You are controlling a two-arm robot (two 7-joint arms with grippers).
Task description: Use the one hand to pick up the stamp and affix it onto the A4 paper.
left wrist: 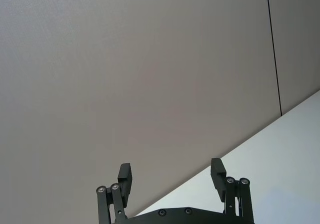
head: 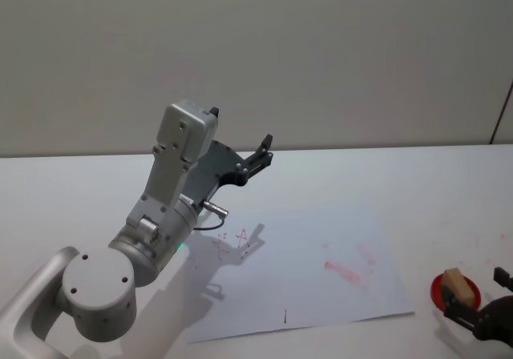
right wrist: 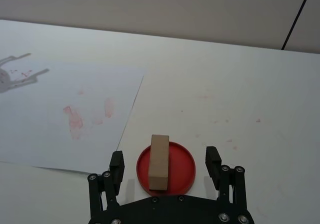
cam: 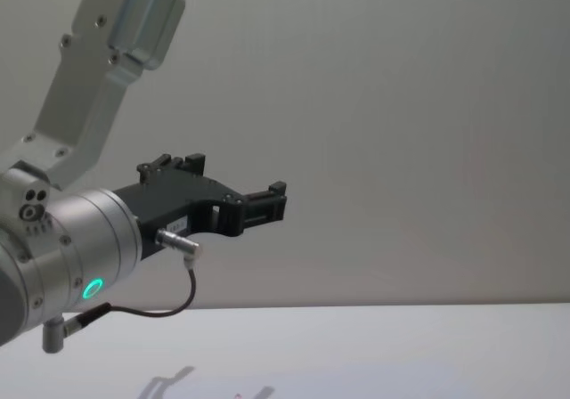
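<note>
Left gripper (left wrist: 170, 170): mine, idle, fingers spread wide, raised off the tabletop (head: 417, 191) at 10 o'clock of the sheet.
A4 paper (head: 304, 295): flat and thin, with red marks; I judge it may slide if pushed sideways.
Stamp (right wrist: 159, 162): wooden block on the red ink pad (right wrist: 182, 174), 3 o'clock of the paper; likely light, stiff, not fragile. I'd grip its two long sides.
Right gripper (right wrist: 165, 158): open, empty, a finger either side of the stamp, not touching.

Your left arm (head: 178, 147) is silver-grey, with a green glowing ring (cam: 92, 288) and a thin black cable (cam: 169, 310). Your left gripper (left wrist: 171, 168) and right gripper (right wrist: 165, 155) are black and screw-studded.
</note>
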